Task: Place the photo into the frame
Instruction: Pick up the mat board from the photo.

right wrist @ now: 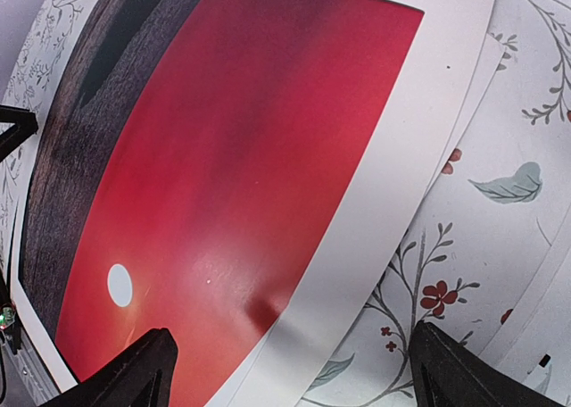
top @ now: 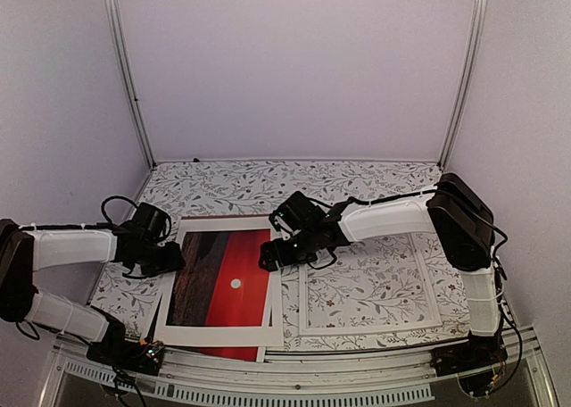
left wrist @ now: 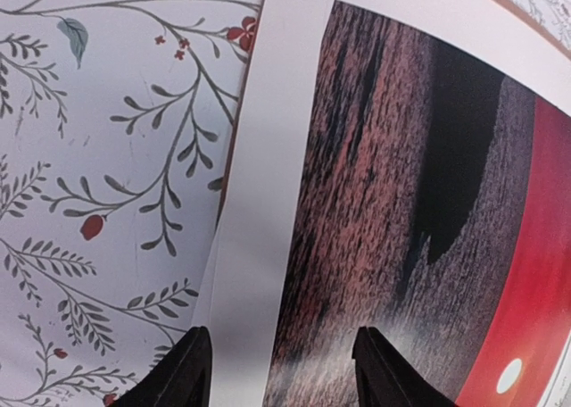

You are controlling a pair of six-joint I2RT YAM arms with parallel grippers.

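Note:
The photo [top: 234, 273], a red sunset with a small white sun and dark land, lies flat at centre-left under a wide white window mat [top: 171, 291]. A strip of red shows below the mat's near edge. The thin white frame [top: 375, 329] lies flat to the right, with the floral cloth showing through its pane. My left gripper [top: 171, 261] is open and empty over the mat's left border [left wrist: 254, 211], beside the photo's dark part [left wrist: 401, 202]. My right gripper [top: 268, 257] is open and empty over the mat's right border [right wrist: 393, 211] and the red photo [right wrist: 223, 157].
A brown backing board [top: 219, 218] shows past the mat's far edge. A floral cloth [top: 268, 184] covers the table. Metal uprights and white walls close in the back and sides. The table's near rail [top: 294, 371] runs in front of the mat and frame.

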